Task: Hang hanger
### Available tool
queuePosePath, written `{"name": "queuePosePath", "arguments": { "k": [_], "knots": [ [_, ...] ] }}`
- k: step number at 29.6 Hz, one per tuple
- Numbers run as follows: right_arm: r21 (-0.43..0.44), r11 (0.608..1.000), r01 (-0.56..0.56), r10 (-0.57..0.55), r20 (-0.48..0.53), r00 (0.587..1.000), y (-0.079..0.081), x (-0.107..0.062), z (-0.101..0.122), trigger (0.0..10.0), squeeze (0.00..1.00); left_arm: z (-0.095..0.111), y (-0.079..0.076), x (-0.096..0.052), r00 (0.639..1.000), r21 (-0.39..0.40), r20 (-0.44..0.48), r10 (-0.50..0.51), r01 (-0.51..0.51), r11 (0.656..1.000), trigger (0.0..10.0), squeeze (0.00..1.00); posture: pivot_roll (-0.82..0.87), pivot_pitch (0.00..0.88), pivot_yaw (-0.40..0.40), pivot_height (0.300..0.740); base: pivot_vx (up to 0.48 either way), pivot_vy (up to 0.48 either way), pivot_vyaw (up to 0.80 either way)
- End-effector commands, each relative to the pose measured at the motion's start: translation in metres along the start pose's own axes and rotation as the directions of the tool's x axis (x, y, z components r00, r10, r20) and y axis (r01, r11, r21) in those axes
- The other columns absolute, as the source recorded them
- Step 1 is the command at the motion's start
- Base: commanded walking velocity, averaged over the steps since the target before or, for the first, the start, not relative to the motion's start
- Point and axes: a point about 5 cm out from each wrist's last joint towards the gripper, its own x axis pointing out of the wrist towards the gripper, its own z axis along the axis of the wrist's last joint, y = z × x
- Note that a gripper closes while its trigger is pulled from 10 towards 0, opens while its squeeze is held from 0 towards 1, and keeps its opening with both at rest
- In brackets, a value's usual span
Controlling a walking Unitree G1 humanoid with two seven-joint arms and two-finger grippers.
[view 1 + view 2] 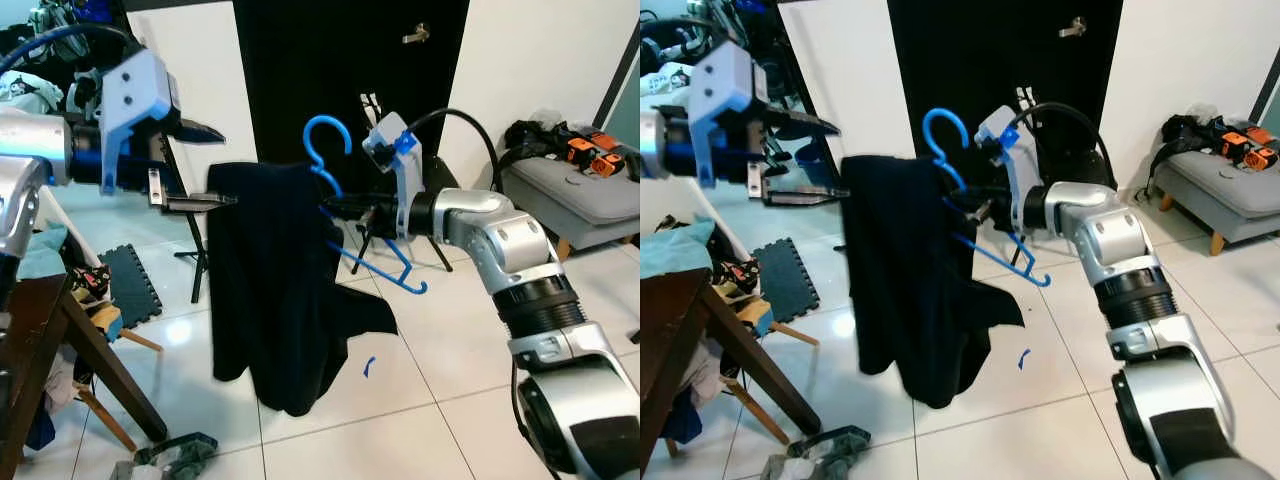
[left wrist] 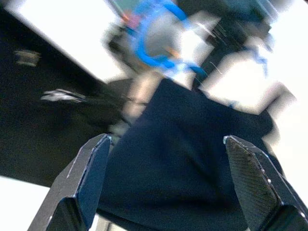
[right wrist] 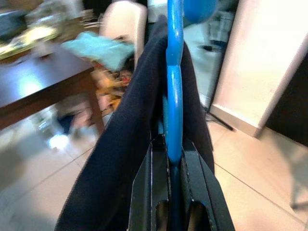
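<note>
A blue plastic hanger (image 1: 326, 142) hangs in mid-air in front of the black door, its hook up and its lower bar (image 1: 386, 266) sloping down to the right. A dark navy garment (image 1: 280, 300) drapes over it and hangs well above the floor. My right gripper (image 1: 335, 208) is shut on the hanger just below the hook; the right wrist view shows the blue bar (image 3: 173, 96) clamped between the fingers. My left gripper (image 1: 218, 166) stands open at the garment's upper left edge. Its lower finger (image 1: 205, 202) reaches the cloth and its upper finger sits above it.
A dark wooden table (image 1: 45, 320) with clutter stands at the left. A grey sofa (image 1: 580, 195) is at the right. A black stand's legs (image 1: 195, 255) rise behind the garment. On the white tiles lie a foam mat (image 1: 130, 280), a cloth heap (image 1: 175, 455) and a blue scrap (image 1: 369, 367).
</note>
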Motion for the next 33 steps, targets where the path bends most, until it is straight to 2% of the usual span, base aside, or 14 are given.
{"name": "queuePosePath", "arguments": {
  "k": [1,2,3,5,6,7,8,10,11,12,15,27,28,33],
  "knots": [
    [-0.029,0.999,0.032,-0.029,0.088,0.996,0.001,0.004,0.018,0.0,0.0,-0.004,0.003,0.009,0.991,-0.109,0.029,0.128,-0.124,0.986,10.0,1.0,0.01,0.0,0.076,0.74,0.0,0.0,0.0],
    [-0.029,0.999,0.032,-0.029,0.088,0.996,0.001,0.004,0.018,0.0,0.0,-0.004,0.003,0.009,0.991,-0.109,0.029,0.128,-0.124,0.986,10.0,1.0,0.01,0.0,0.076,0.74,0.0,0.0,0.0],
    [-0.02,0.999,0.038,-0.036,0.112,0.993,0.005,0.01,0.019,0.0,0.0,-0.013,-0.002,0.019,0.976,-0.218,0.024,0.216,-0.206,0.954,10.0,0.52,0.0,0.0,0.077,0.74,0.0,0.0,0.0],
    [-0.02,0.999,0.038,-0.036,0.112,0.993,0.005,0.01,0.019,0.0,0.0,-0.013,-0.002,0.019,0.976,-0.218,0.024,0.216,-0.206,0.954,10.0,0.52,0.0,0.0,0.077,0.74,0.0,0.0,0.0],
    [-0.015,0.999,0.033,-0.03,0.133,0.991,0.011,0.015,0.021,0.0,0.0,-0.023,-0.015,0.034,0.951,-0.376,0.027,0.307,-0.275,0.885,10.0,0.0,0.0,0.0,0.07,0.74,0.0,0.0,0.0],
    [-0.015,0.999,0.033,-0.03,0.133,0.991,0.011,0.015,0.021,0.0,0.0,-0.023,-0.015,0.034,0.951,-0.376,0.027,0.307,-0.275,0.885,10.0,0.0,0.0,0.0,0.07,0.74,0.0,0.0,0.0],
    [-0.013,1.0,0.023,-0.021,0.15,0.989,0.015,0.019,0.024,0.0,0.0,-0.03,-0.027,0.046,0.925,-0.511,0.012,0.381,-0.322,0.797,10.0,0.0,0.0,0.0,0.071,0.74,0.0,0.0,0.0],
    [-0.013,1.0,0.023,-0.021,0.15,0.989,0.015,0.019,0.024,0.0,0.0,-0.03,-0.027,0.046,0.925,-0.511,0.012,0.381,-0.322,0.797,10.0,0.0,0.0,0.0,0.071,0.74,0.0,0.0,0.0],
    [-0.015,1.0,0.015,-0.012,0.163,0.987,0.017,0.022,0.026,0.0,0.0,-0.037,-0.037,0.054,0.899,-0.593,-0.021,0.438,-0.364,0.718,10.0,0.0,0.01,0.0,0.072,0.74,0.0,0.0,0.0],
    [-0.015,1.0,0.015,-0.012,0.163,0.987,0.017,0.022,0.026,0.0,0.0,-0.037,-0.037,0.054,0.899,-0.593,-0.021,0.438,-0.364,0.718,10.0,0.0,0.01,0.0,0.072,0.74,0.0,0.0,0.0],
    [-0.013,1.0,0.005,-0.002,0.194,0.981,0.02,0.024,0.033,0.0,0.0,-0.044,-0.043,0.059,0.836,-0.664,-0.088,0.541,-0.454,0.594,10.0,0.0,0.01,0.0,0.077,0.74,0.0,0.0,0.0],
    [-0.008,1.0,0.012,-0.01,0.221,0.975,0.021,0.025,0.037,0.0,0.0,-0.047,-0.038,0.05,0.724,-0.667,-0.211,0.657,-0.598,0.444,10.0,0.0,0.01,0.0,0.082,0.74,0.0,0.0,0.0],
    [-0.008,1.0,0.013,-0.011,0.223,0.975,0.021,0.025,0.037,0.0,0.0,-0.045,-0.04,0.05,0.724,-0.669,-0.212,0.657,-0.598,0.442,1.4,0.0,0.01,0.0,0.083,0.74,0.0,0.0,0.0],
    [-0.01,1.0,0.016,-0.014,0.225,0.974,0.021,0.024,0.038,0.0,0.0,-0.039,-0.049,0.057,0.76,-0.718,-0.181,0.624,-0.536,0.444,0.0,0.0,0.01,0.0,0.084,0.74,0.0,0.0,0.0]
  ]
}}
